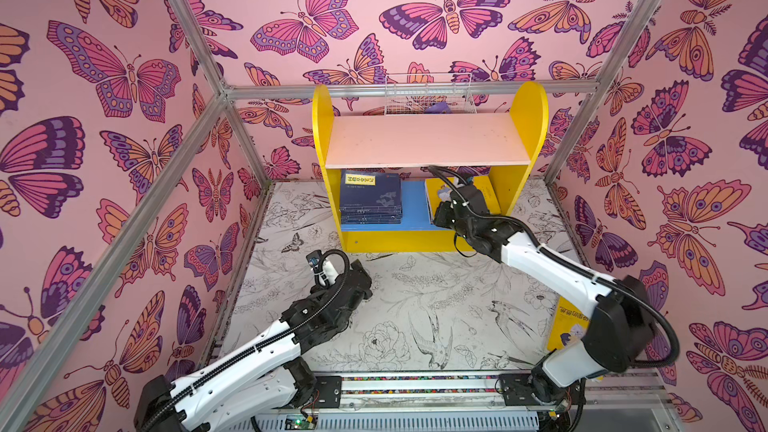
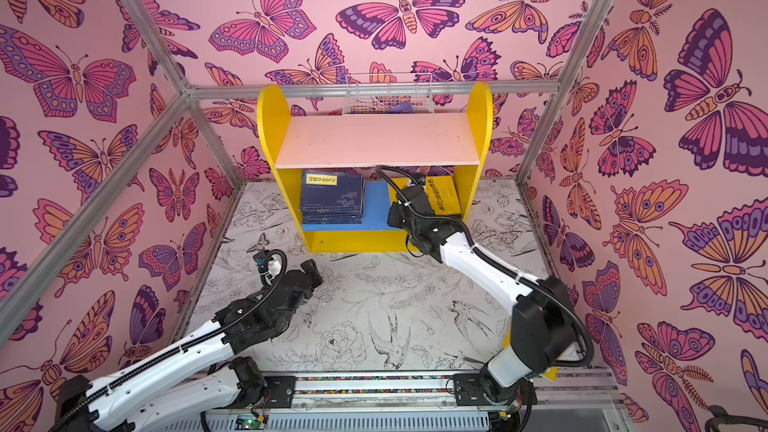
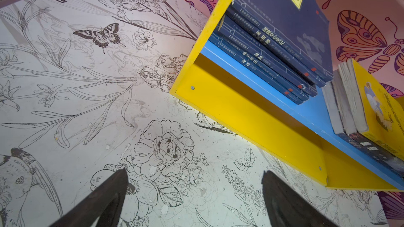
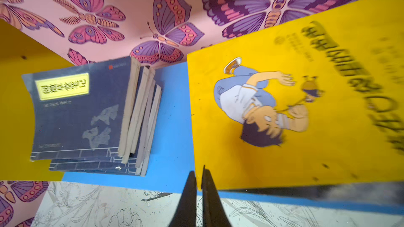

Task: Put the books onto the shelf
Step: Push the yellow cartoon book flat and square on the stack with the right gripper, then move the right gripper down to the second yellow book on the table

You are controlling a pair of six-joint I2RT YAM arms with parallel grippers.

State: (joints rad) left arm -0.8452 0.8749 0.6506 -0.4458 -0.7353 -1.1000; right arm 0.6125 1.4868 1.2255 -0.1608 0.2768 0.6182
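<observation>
The shelf [image 1: 428, 139] stands at the back, with yellow sides, a bare pink upper board and a blue lower board. A stack of navy books [image 1: 370, 201] [image 4: 76, 116] lies on the left of the blue board. On its right, a yellow cartoon-cover book [image 4: 284, 105] [image 2: 444, 197] tops a small pile of dark books [image 3: 371, 149]. My right gripper [image 4: 197, 171] is at this book's near corner, jaws a thin slit apart with the corner between them. My left gripper [image 3: 194, 171] [image 1: 361, 274] hovers open and empty over the floor in front of the shelf. Another yellow book [image 1: 566, 326] lies behind my right arm.
A white wire basket [image 1: 428, 93] sits behind the shelf's upper board. Aluminium frame posts [image 1: 199, 126] and butterfly walls enclose the floral floor [image 1: 415, 305]. My right forearm [image 1: 540, 268] crosses the floor in front of the shelf's right half.
</observation>
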